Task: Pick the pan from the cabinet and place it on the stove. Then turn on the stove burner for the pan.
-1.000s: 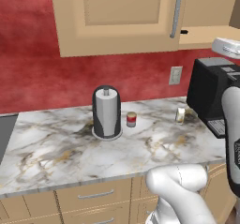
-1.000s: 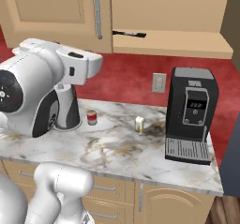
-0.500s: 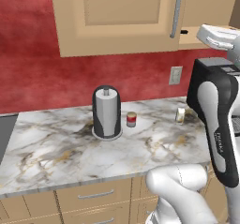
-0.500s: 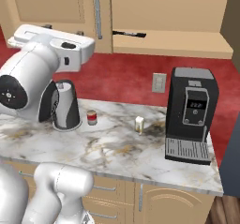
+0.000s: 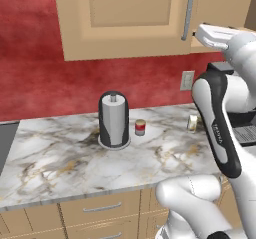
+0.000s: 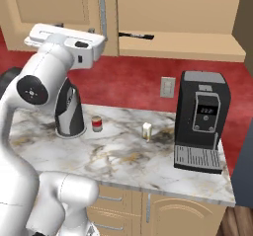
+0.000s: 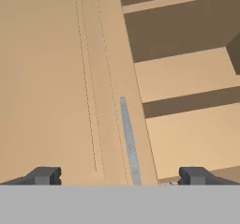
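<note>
Gripper [image 7: 119, 176]: fingers [image 7: 44, 175] standing fully apart, grasping nothing, facing the cabinet [image 5: 125, 18] door's grey handle [image 7: 130, 143]. Cabinet: one door closed, the neighbouring side showing bare shelves. Pan: only a thin black handle [image 6: 136, 35] is lying on the cabinet's bottom shelf. Counter [image 5: 65, 158] below: paper-towel holder [image 5: 114, 119], red can [image 5: 140, 127], coffee machine [image 6: 201, 121].

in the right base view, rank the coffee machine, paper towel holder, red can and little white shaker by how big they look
1. coffee machine
2. paper towel holder, partly hidden by the arm
3. red can and white shaker, too alike to rank
</note>
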You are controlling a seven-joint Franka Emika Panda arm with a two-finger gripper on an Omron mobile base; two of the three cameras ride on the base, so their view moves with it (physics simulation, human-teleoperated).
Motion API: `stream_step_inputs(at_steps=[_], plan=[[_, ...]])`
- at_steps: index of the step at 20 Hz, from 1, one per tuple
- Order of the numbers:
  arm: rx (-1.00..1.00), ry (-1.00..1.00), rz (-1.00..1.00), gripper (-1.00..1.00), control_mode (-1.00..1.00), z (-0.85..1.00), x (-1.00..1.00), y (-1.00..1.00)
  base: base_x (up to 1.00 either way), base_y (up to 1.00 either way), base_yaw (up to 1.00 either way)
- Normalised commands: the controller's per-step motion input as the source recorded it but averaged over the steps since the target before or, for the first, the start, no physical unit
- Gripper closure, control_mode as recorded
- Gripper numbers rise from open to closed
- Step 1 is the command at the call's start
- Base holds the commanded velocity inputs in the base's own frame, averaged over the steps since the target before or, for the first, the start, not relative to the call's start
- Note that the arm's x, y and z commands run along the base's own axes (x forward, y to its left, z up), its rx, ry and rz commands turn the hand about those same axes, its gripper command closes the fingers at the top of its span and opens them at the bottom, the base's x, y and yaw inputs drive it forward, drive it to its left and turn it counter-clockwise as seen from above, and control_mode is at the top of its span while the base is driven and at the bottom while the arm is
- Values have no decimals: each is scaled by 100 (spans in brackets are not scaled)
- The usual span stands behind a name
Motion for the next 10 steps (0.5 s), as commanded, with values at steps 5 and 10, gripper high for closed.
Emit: stream_step_inputs(at_steps=[5, 10], plan=[[-5, -4, 0, -100, -100, 0, 58, 0, 0, 0, 0], [-7, -1, 0, -100, -100, 0, 54, 0, 0, 0, 0]])
